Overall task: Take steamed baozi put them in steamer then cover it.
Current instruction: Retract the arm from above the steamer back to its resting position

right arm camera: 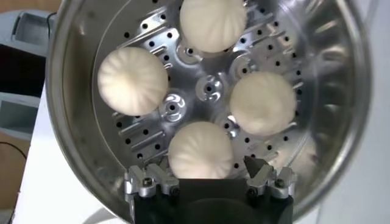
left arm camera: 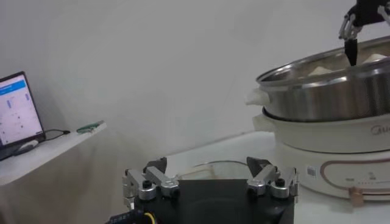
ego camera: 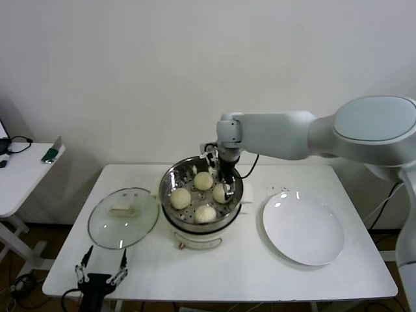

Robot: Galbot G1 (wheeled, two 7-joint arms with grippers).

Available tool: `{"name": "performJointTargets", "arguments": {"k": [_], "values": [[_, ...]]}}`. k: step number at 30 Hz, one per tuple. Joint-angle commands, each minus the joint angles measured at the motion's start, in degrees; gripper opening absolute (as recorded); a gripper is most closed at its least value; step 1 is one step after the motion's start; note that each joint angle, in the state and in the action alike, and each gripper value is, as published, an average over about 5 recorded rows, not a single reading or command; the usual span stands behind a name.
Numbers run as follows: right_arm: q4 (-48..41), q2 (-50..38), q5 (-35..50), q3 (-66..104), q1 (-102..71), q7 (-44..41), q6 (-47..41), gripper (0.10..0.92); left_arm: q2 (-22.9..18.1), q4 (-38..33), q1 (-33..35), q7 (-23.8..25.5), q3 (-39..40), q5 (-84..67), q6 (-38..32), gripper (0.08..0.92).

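Observation:
The steamer stands mid-table, uncovered, with four steamed baozi on its perforated tray: one at the back, one on the left, one at the front and one on the right. My right gripper hangs inside the pot, open. In the right wrist view its fingers flank a baozi without touching it. The cover lies flat on the table left of the steamer. My left gripper is open and empty at the table's front left, just in front of the cover.
A white plate with nothing on it lies right of the steamer. A side table with a laptop stands at far left. The steamer's white base fills the right of the left wrist view.

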Motion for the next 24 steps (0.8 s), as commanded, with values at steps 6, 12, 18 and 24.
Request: {"name": "performJointTargets", "arguments": {"k": [6,12,18,24], "values": [[4.3,-12.3,-4.6,14.3,2.2,3.0,8.8,0.823,0.3,0.4,-2.5,-0.1,-2.0,0.0,0.8,0.823],[13.1,-26.1,-4.1,20.7,-2.1,18.2,16.9,0.823,0.7,0.0,-5.0,0.1,-2.1,1.4,1.8,0.823],[19.0,-39.0,-1.6,33.0,-15.6,31.9,22.7,0.823,-0.1,0.1,-6.7,0.3,-1.5,4.1,2.4,0.823],[20.9,-45.2,-0.3,58.1,-37.4,39.0,26.0,0.823,-0.5,-0.6,-8.7,1.9,-1.6,10.5,3.1,0.823]]}}
